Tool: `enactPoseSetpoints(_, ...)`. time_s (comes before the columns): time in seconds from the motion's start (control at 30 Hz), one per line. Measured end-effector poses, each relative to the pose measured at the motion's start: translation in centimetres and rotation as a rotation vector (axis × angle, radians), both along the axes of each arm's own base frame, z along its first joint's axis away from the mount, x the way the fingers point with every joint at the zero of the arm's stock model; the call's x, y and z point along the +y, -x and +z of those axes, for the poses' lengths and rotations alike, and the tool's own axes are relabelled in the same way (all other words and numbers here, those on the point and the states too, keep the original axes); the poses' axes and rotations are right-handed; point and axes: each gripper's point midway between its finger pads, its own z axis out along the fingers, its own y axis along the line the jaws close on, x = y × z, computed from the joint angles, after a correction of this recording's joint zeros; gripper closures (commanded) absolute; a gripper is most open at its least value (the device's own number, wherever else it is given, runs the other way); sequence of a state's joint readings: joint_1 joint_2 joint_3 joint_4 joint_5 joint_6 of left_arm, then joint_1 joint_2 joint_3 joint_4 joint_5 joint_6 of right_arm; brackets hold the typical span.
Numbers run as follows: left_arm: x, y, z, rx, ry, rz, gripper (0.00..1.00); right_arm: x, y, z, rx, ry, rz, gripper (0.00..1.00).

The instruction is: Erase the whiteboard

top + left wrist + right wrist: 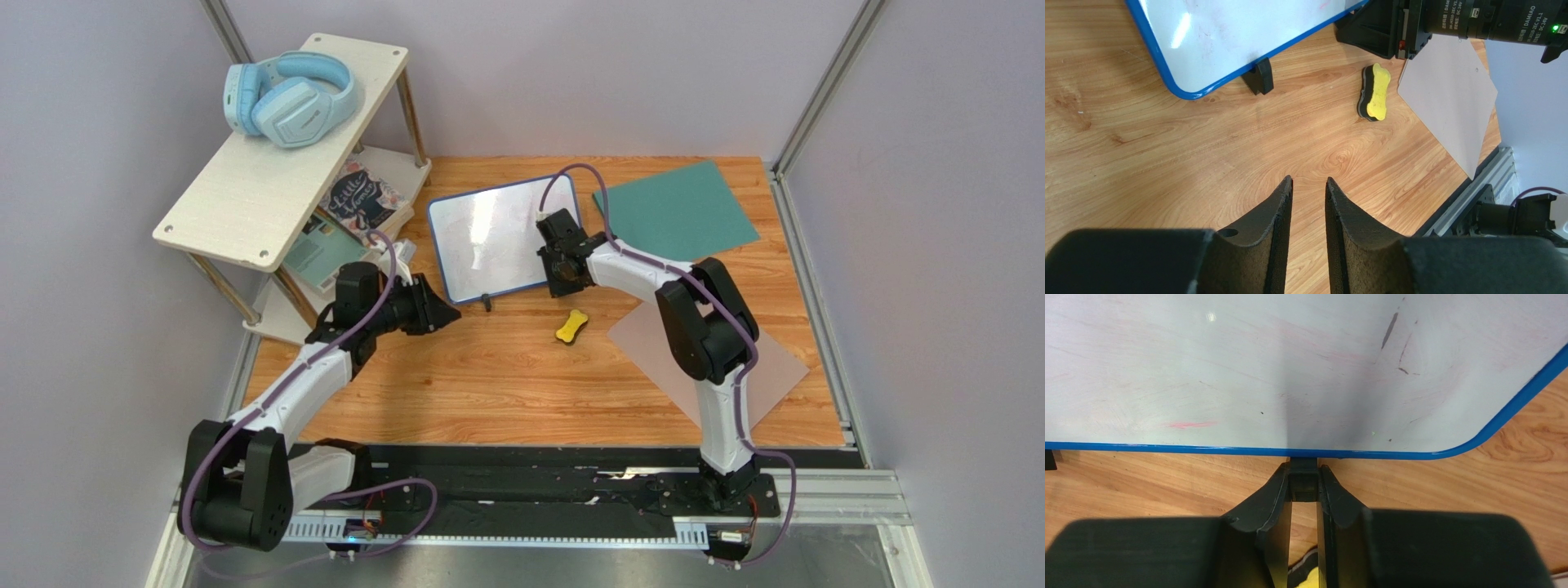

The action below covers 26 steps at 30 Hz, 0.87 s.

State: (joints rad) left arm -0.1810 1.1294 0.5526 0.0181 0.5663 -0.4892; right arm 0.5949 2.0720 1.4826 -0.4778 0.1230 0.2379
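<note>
The whiteboard (491, 239) is glossy and smooth; the table (491, 380) is grained wood.

Printed in white on the black motor housing (1487, 21): "DAMIAO", plus smaller lines too blurred to read. On the book cover (359, 199): white script, "Little Women". On the whiteboard (1290, 367): only faint pink smears and small dark marks.

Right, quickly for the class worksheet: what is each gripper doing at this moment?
Left gripper: slightly open, holding nothing.
Right gripper: shut on the whiteboard, clamping its black foot.
</note>
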Motion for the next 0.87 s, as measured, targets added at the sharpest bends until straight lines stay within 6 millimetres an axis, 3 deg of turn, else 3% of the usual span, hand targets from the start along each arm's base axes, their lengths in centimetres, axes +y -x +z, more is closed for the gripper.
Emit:
enactPoseSetpoints(0.13, 0.0, 0.1, 0.2, -0.008, 0.002, 0.002, 0.70, -0.3, 1.4, 0.0, 0.027, -0.002, -0.015, 0.91)
enactPoseSetpoints(0.23, 0.1, 0.1, 0.5, -0.016, 0.001, 0.008, 0.64, -0.4, 2.6, 0.0, 0.047, -0.013, -0.014, 0.66)
enactPoseSetpoints(0.27, 0.2, 0.2, 0.7, -0.018, 0.000, 0.011, 0.62, -0.4, 3.1, 0.0, 0.055, -0.015, -0.016, 0.53)
enactPoseSetpoints(0.37, 0.4, 0.6, 1.2, -0.025, -0.004, 0.019, 0.52, -0.3, 5.0, 0.0, 0.081, -0.017, -0.004, 0.34)
enactPoseSetpoints(0.43, 0.5, 0.9, 1.5, -0.030, -0.006, 0.024, 0.12, -0.3, 6.3, 0.3, 0.092, -0.017, 0.010, 0.26)
enactPoseSetpoints(0.47, 0.6, 1.1, 1.6, -0.036, -0.011, 0.022, 0.01, -0.3, 6.9, 0.5, 0.092, -0.019, 0.019, 0.20)
enactPoseSetpoints(0.53, 0.8, 1.5, 2.1, -0.036, -0.011, 0.031, 0.01, -0.4, 8.2, 1.3, 0.089, -0.028, 0.033, 0.13)
enactPoseSetpoints(0.63, 1.0, 2.0, 3.1, -0.043, -0.016, 0.037, 0.01, -0.7, 9.4, 3.6, 0.054, -0.058, 0.049, 0.06)
enactPoseSetpoints(0.87, 1.0, 2.7, 7.9, -0.118, 0.000, 0.030, 0.01, -2.2, 10.7, 13.5, -0.165, -0.212, 0.034, 0.00)
